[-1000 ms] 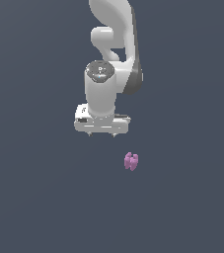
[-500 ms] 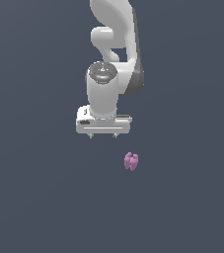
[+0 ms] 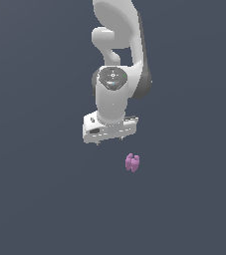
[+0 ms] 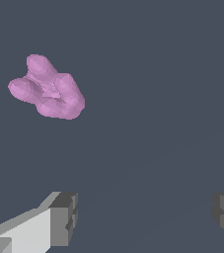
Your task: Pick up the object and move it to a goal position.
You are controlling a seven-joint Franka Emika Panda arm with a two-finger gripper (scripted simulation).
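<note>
— Gripper status, please, starting from the exterior view's left.

— Gripper (image 3: 109,141) hangs below the white arm (image 3: 119,60), pointing down, its pale body sitting left of the scene's middle. In the exterior view the fingertips are too small to judge. In the wrist view the two fingers (image 4: 61,217) stand wide apart with clear space between them, and nothing is held.

— And the object?

— Object (image 3: 132,162) lies on the dark grey table (image 3: 40,199), down and toward the exterior view's right of the gripper, near it but apart. No contact between the two.

— Description of the piece?

— Pink-purple, lumpy and blocky, with notches in its sides. Much smaller than the gripper body. In the wrist view the object (image 4: 47,89) shows rounded lobes and a cleft down the middle, and it sits off to one side of the gap between the fingers, not between them.

— Anything else on the surface?

— Only the plain grey table (image 4: 158,74) shows around the piece in both views.
</note>
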